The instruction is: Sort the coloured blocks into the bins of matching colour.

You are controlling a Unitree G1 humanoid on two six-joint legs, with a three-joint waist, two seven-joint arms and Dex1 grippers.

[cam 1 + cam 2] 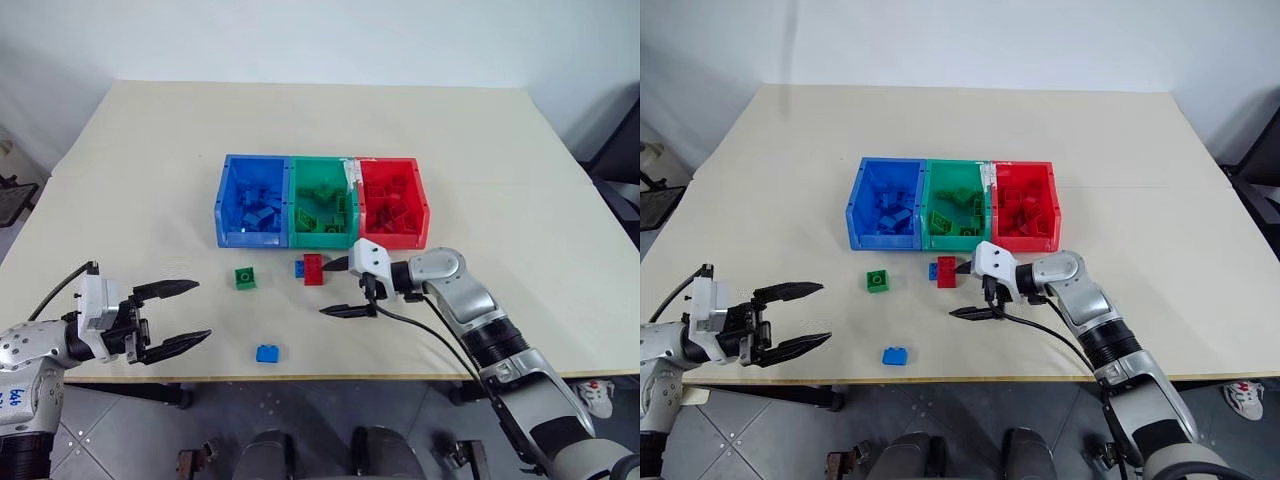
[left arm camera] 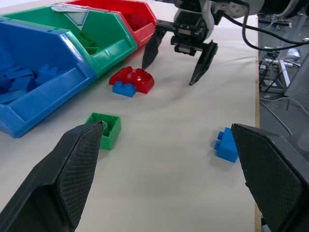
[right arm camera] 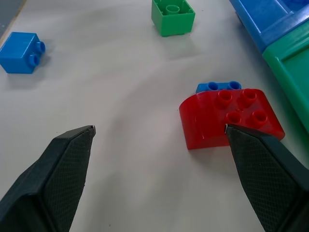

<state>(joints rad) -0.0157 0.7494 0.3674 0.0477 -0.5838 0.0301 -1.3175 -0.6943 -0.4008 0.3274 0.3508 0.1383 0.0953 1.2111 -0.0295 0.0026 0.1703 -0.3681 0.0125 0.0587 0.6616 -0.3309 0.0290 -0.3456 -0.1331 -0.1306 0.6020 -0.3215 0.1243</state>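
Note:
Three joined bins stand mid-table: blue (image 1: 250,239), green (image 1: 320,239) and red (image 1: 395,240), each holding several bricks of its own colour. Just in front of them a red block (image 1: 314,269) lies against a small blue block (image 1: 299,267). A green block (image 1: 245,277) sits to their left. Another blue block (image 1: 267,352) lies near the front edge. My right gripper (image 1: 329,290) is open, pointing left, one fingertip right beside the red block (image 3: 227,116). My left gripper (image 1: 201,311) is open near the front left, apart from all the blocks.
The beige table (image 1: 130,180) stretches wide around the bins. Its front edge runs just below the loose blue block. A dark chair (image 1: 620,170) stands past the right edge, and floor with cables lies beyond it.

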